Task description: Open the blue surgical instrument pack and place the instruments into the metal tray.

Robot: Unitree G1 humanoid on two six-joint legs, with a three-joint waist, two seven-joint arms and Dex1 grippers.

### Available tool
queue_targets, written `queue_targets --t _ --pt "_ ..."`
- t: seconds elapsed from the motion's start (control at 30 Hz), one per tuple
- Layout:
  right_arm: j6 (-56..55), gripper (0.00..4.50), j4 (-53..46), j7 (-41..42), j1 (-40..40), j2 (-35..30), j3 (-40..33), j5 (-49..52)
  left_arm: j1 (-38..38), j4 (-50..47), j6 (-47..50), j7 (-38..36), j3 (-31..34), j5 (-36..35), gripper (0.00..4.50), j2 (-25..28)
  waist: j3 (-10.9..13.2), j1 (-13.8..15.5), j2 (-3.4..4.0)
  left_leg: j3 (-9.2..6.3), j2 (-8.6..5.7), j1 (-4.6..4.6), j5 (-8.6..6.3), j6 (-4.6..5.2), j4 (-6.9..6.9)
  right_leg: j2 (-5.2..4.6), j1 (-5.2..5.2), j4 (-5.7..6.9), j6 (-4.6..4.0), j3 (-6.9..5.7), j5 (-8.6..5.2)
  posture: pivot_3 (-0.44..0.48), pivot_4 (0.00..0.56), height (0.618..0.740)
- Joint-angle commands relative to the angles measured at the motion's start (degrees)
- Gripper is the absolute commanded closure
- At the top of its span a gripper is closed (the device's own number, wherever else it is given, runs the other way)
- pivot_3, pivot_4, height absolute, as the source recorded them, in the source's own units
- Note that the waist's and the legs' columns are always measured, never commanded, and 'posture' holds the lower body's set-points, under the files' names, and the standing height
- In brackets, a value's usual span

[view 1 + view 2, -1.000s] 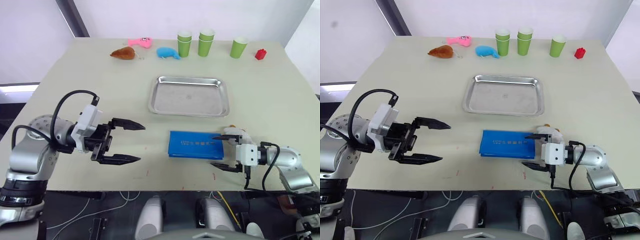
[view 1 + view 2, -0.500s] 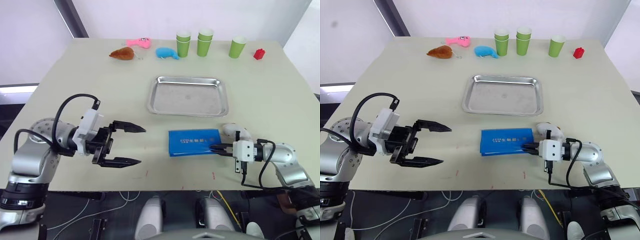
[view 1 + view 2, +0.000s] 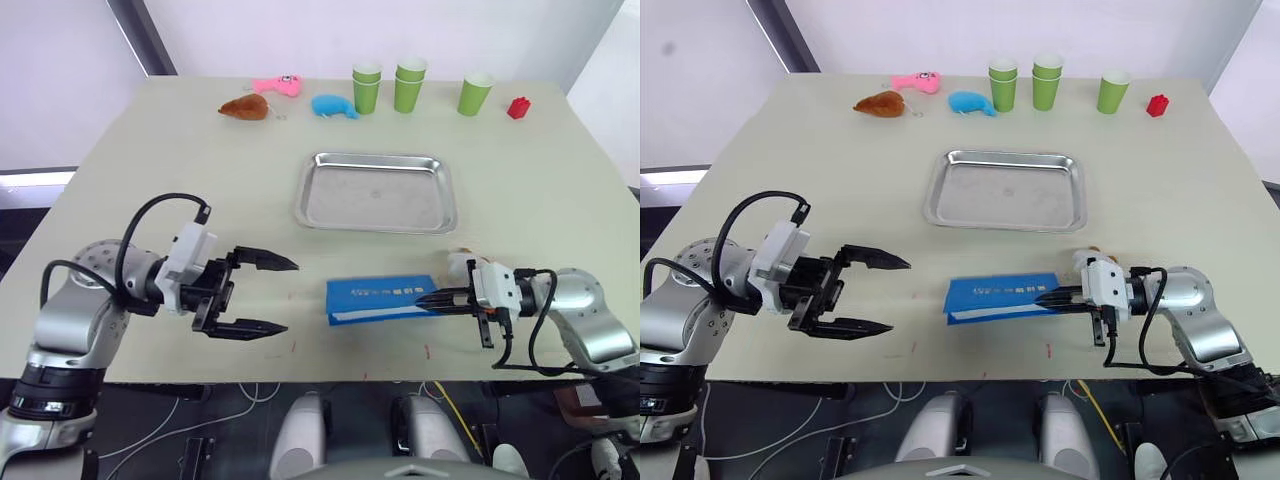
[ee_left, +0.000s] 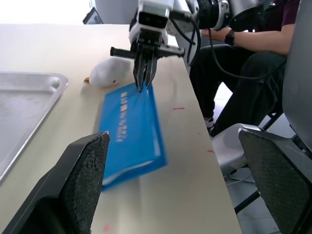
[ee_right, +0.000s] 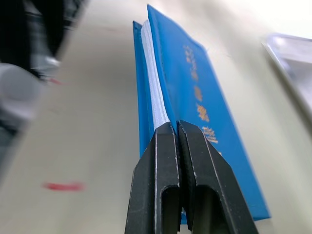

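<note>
Pack (image 3: 380, 298) held tilted above tabletop (image 3: 200, 180) just in front of empty metal tray (image 3: 377, 192), its right edge nipped by clenched right claw (image 3: 428, 299). Best to keep that pinch on the cover alone, lifting slowly. Left claw (image 3: 258, 296) spread wide, well apart, free to pin the base down.
</note>
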Motion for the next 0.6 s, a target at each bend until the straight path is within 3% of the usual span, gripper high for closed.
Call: queue_targets --t 0.03,0.23,0.6 --pt "13.48 4.47 -4.58 1.48 -3.92 -1.22 -0.41 7.72 0.4 -2.62 0.11 0.45 0.23 -0.58 0.0 -0.06 0.01 -0.02 0.02 0.0 0.0 0.0 0.0 0.0 0.0 0.0 0.0 0.0 0.0 0.0 0.0 0.0 0.15 0.739" --pt "24.25 4.47 0.41 2.67 -10.25 -0.27 0.85 8.93 0.1 -1.39 -0.31 0.88 -0.79 0.37 0.0 -1.1 0.01 0.01 0.01 0.02 0.0 -0.05 0.0 0.0 0.0 0.0 -0.06 -0.01 0.0 0.01 0.0 0.0 0.15 0.739" --pt "23.07 4.47 14.29 6.35 -18.09 2.99 2.07 3.28 -6.56 10.19 -5.9 2.79 -5.82 6.71 0.0 -9.03 0.01 0.1 0.01 0.04 -0.01 -0.13 0.0 0.0 0.0 0.06 -0.1 -0.01 0.01 0.07 0.02 0.0 0.15 0.739"
